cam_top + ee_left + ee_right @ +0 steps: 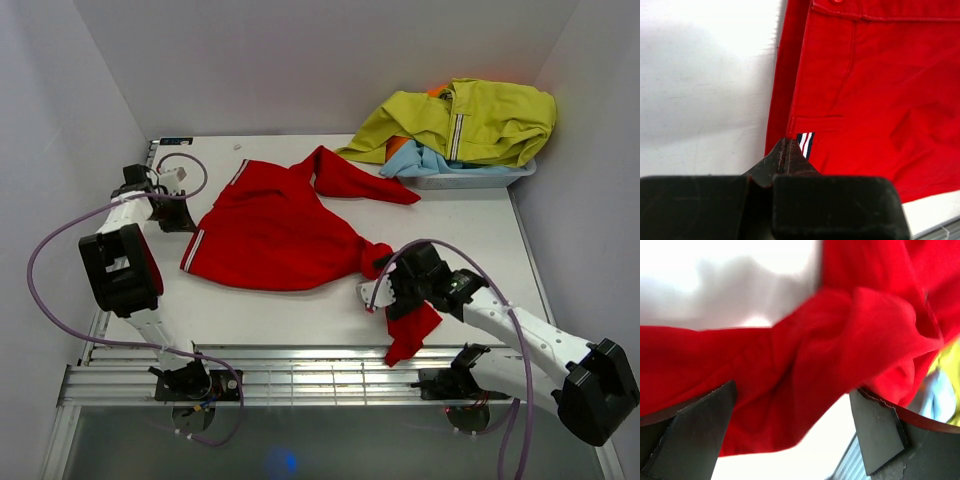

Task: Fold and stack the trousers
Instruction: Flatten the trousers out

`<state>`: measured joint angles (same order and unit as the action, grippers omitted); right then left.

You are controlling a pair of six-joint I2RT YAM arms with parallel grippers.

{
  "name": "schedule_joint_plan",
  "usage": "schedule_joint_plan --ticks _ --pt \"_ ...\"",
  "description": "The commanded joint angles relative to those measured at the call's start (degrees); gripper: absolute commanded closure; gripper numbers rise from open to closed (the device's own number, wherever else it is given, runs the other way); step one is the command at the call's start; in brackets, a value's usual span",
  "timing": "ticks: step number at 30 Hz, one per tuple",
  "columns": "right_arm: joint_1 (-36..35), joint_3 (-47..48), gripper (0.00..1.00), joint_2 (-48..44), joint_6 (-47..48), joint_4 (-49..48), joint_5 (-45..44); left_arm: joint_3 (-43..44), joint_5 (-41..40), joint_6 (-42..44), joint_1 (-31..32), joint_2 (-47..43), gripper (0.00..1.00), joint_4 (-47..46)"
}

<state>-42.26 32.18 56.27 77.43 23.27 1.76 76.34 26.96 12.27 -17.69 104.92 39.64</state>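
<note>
The red trousers (270,235) lie spread across the middle of the table, one leg reaching back right and the other bunched into a knot at the front right. In the left wrist view the waistband side, a pocket and a small striped tag of the trousers (875,90) show. My left gripper (178,215) is at their left edge; its jaws (786,142) are shut, tips over the cloth's border, with the trousers' edge pinched between them. My right gripper (378,292) stands open by the knot. Its fingers (705,425) are wide apart around the right gripper's gap (794,389), with loose red trousers cloth (840,340) draped between them.
A pale tub (480,178) at the back right holds a yellow-green jacket (470,120) and a light blue garment (425,160). A flap of red cloth (410,335) hangs toward the metal front rail (300,375). White walls close in on three sides.
</note>
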Motion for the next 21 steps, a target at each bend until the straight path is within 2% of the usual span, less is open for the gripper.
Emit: schedule_joint_plan --ticks 1,6,10,14,17,18,21 --pt "5.5 10.0 0.02 1.7 -4.6 1.3 -0.9 2.4 -3.6 1.9 -1.1 -0.1 1.00 -3.0" --pt "19.6 22.4 0.03 8.8 -11.8 8.8 6.8 5.0 -9.3 1.9 -3.0 2.0 1.00 -3.4" --pt "22.3 22.2 0.06 10.2 -7.6 12.0 6.9 3.6 -11.7 2.0 -5.1 1.6 1.00 -4.1" --pt "22.6 19.1 0.05 8.3 -2.8 16.5 6.1 1.9 -10.2 2.4 -6.5 0.7 1.00 -4.1" --pt "26.5 19.6 0.09 8.4 -5.3 18.6 6.9 1.0 -9.9 3.5 -6.9 -0.2 1.00 -4.1" --pt "29.0 21.5 0.11 9.3 -6.2 22.3 8.3 0.9 -9.8 3.7 -7.0 -0.2 1.00 -4.2" --pt "33.5 23.9 0.17 14.7 -10.9 27.3 11.1 1.2 -9.6 3.9 -7.2 0.0 1.00 -4.1"
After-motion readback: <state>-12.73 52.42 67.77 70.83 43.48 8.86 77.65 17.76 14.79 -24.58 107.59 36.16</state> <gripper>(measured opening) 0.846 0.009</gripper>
